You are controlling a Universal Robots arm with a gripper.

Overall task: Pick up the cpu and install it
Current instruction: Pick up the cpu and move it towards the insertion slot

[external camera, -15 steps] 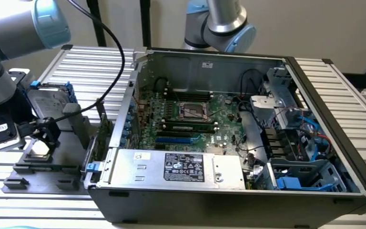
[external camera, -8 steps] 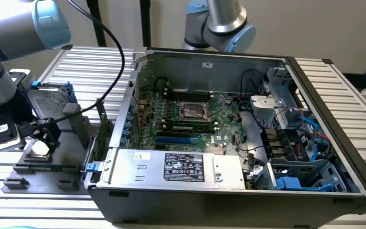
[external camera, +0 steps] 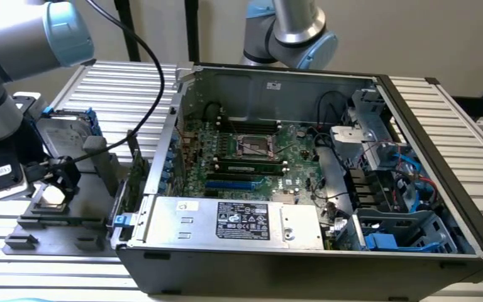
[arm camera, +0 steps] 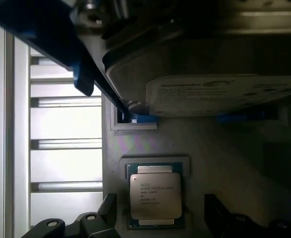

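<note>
The cpu (arm camera: 155,195), a small square chip with a silver-grey top, lies flat in a recess of the grey holder (arm camera: 210,148). My gripper (arm camera: 161,214) hangs just above it, open, with one black finger (arm camera: 108,207) on each side and a gap between each finger and the chip. In the exterior view the gripper (external camera: 55,187) is low over the cpu (external camera: 53,197) on the dark fixture (external camera: 32,220) at the exterior view's left. The bare cpu socket (external camera: 256,146) sits in the middle of the motherboard inside the open computer case (external camera: 309,264).
A hard drive (arm camera: 220,79) in a blue-edged frame stands right behind the cpu's recess; it is also on the fixture (external camera: 67,135). A silver power supply (external camera: 233,220) fills the case's front. Cables and a drive cage (external camera: 392,182) crowd the case's right. A second arm (external camera: 288,31) stands behind.
</note>
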